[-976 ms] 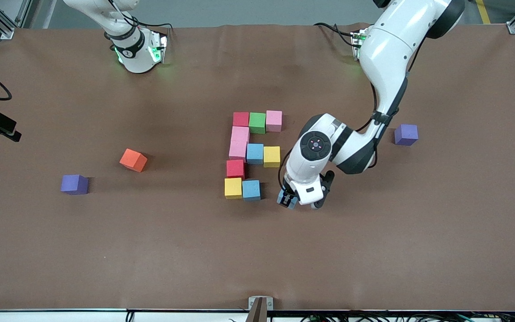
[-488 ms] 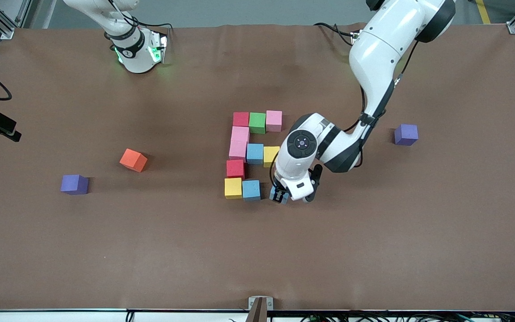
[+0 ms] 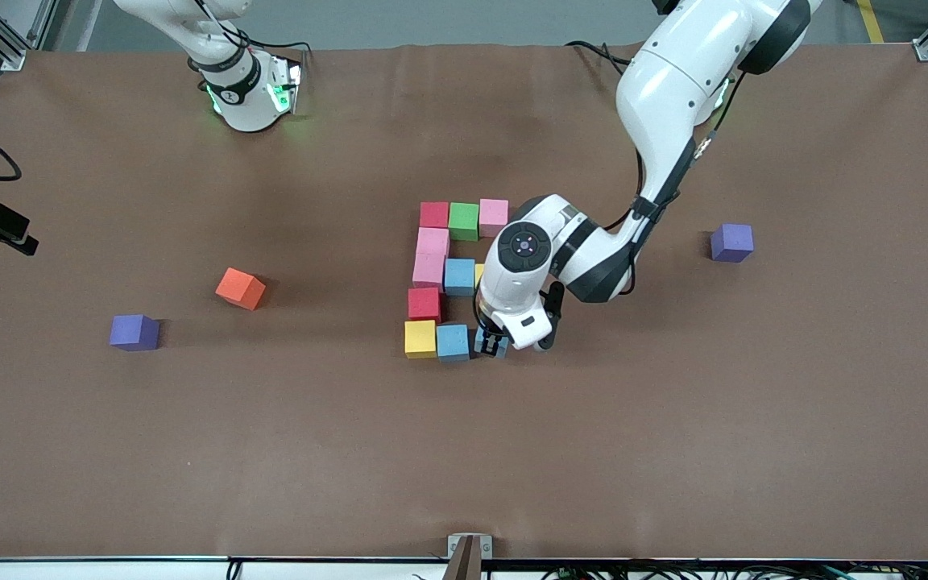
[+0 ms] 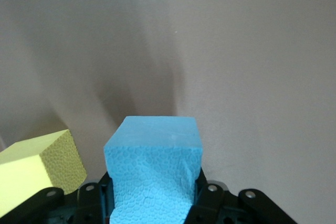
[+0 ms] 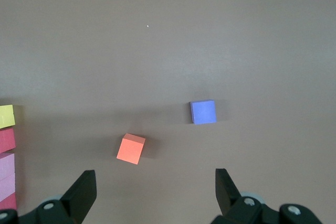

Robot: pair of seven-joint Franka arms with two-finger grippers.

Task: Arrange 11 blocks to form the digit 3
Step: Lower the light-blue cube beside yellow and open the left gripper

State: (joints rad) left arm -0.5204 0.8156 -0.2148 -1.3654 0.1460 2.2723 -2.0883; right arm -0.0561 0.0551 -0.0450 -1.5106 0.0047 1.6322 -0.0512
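Gripping a light blue cube, the left gripper is hanging low at the end of the figure's nearest row, just beside the light blue block that sits next to a yellow block. From the front view the held cube is almost hidden under the wrist, so only a sliver of blue is showing; the left wrist view is giving it plainly, clamped between the dark fingers, with a yellow block's corner close beside it. Whether the held cube is touching the table cannot be told.

The digit 3 is lying near the table's middle. Its farthest row is reading red, green, pink; two pink blocks are forming the spine with a red one below them; a light blue block is sitting in the middle row, the yellow one after it mostly covered by the left arm.

The right gripper is waiting near its base with its fingers spread wide and empty. Its wrist view is showing the orange cube and a purple cube well apart. The front view alone is showing the second purple cube toward the left arm's end of the table.
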